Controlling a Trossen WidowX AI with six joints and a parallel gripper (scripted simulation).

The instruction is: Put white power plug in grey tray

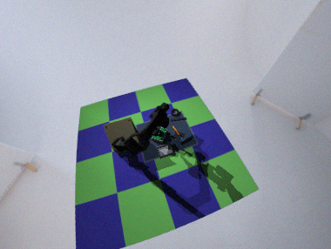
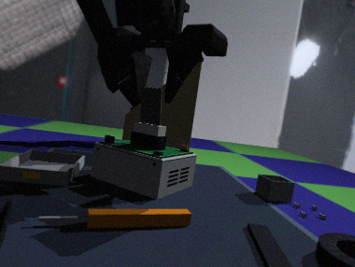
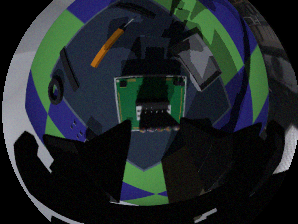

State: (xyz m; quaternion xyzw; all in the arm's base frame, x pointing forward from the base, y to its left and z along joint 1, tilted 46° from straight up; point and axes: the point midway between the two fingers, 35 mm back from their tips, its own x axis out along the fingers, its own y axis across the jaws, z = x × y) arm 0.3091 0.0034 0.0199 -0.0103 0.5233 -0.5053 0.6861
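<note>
Green and blue squares (image 1: 141, 213) (image 2: 305, 156) (image 3: 40, 60) surround the dark mat (image 2: 140, 247) (image 3: 100, 90) on the desk. Freeing the plug looks to be the step in hand: the white plug (image 2: 149, 128) (image 3: 154, 108) sits at its socket (image 2: 149, 139) on the circuit board (image 2: 179, 151) (image 3: 127, 100), and whether it has loosened I cannot tell. The claw (image 2: 151, 104) (image 3: 156, 123) stands partly open above it, gripping nothing, its fingers either side of the wires (image 2: 150, 109) (image 3: 157, 120). Placing it in the grey tray (image 1: 165, 151) (image 2: 51, 178) (image 3: 200, 60), letting go and moving clear all remain. The plug faces down, wires upward; its long axis lies level, running from one finger's side towards the other's.
</note>
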